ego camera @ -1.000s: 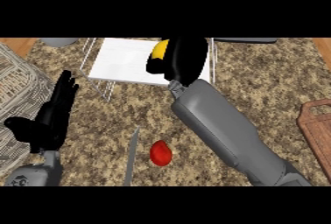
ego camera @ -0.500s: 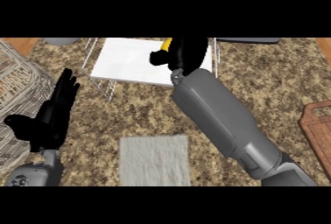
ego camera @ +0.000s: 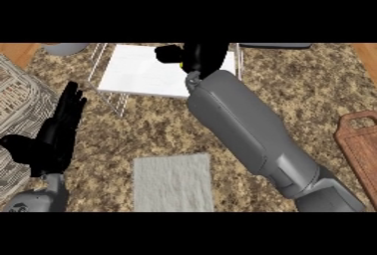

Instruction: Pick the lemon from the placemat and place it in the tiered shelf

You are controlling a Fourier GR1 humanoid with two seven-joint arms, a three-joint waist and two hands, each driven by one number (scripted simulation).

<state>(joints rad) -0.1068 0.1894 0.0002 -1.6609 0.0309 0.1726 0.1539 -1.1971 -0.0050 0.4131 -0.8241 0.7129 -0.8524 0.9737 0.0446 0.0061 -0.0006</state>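
Observation:
My right hand [ego camera: 200,54] hovers over the white top of the tiered shelf [ego camera: 140,74] at the back, thumb swung out away from the lemon [ego camera: 181,63]. Only a yellow sliver of the lemon shows under the hand. The grey forearm runs down to the lower right. A grey placemat [ego camera: 173,182] lies bare near the front centre. My left hand [ego camera: 57,134] rests open at the left, fingers pointing up, holding nothing.
A wicker basket [ego camera: 16,99] fills the left edge. A wooden cutting board [ego camera: 362,149] sits at the right edge. A grey bowl [ego camera: 65,48] and a dark object [ego camera: 276,46] lie at the back. The shelf's wire legs [ego camera: 110,102] stand on the counter.
My right hand has moved farther over the shelf's top, and less of the lemon shows. A red thing seen earlier where the placemat now lies is gone. The left hand has stayed still.

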